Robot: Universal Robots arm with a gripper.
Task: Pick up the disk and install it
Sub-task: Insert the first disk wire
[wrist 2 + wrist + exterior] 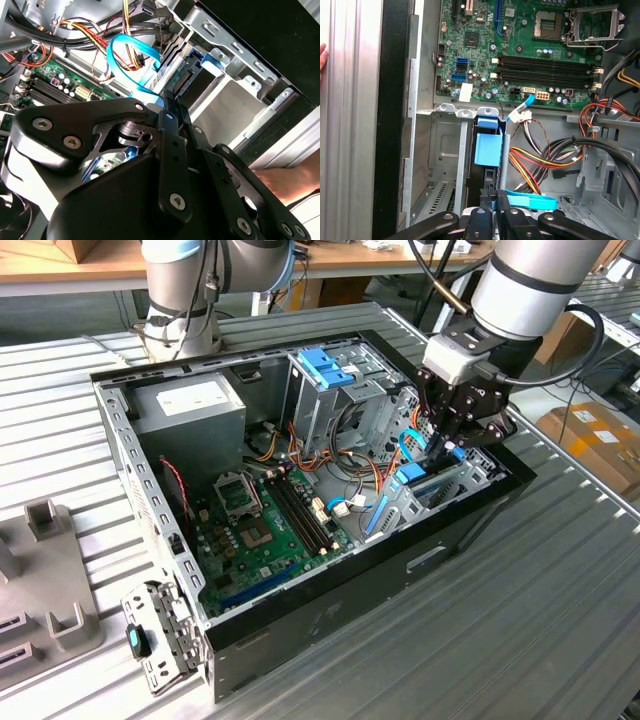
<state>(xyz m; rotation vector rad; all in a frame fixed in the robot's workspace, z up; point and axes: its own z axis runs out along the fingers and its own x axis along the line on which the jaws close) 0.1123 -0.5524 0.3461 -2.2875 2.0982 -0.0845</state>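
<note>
- At the fingertips of the gripper [494, 197], the two black fingers [504, 210] stand pressed together with no gap that I can see. They seem to bear on the near end of the disk [487, 145] rather than straddle it, though I cannot tell whether they nip a thin lip.
- Just beyond the fingers, the disk stands on edge in its slot. Its light-blue carrier rail faces the camera, and its long axis runs straight away from the fingers toward the motherboard [520, 50].
- On either side of the fingers, the grey metal walls of the drive bay [462, 150] hug the disk closely, so it looks partly seated already.
- Beside the fingers, a flat blue data cable [530, 201] lies just clear of the slot; in the second wrist view it loops above the disk's connector end.
- Farther out, in the exterior view, the gripper reaches down into a corner of the open computer case [300, 610], which lies on the ribbed surface [500, 640].
- Past the case wall, a person's hand [285, 177] rests well apart from the fingers.
</note>
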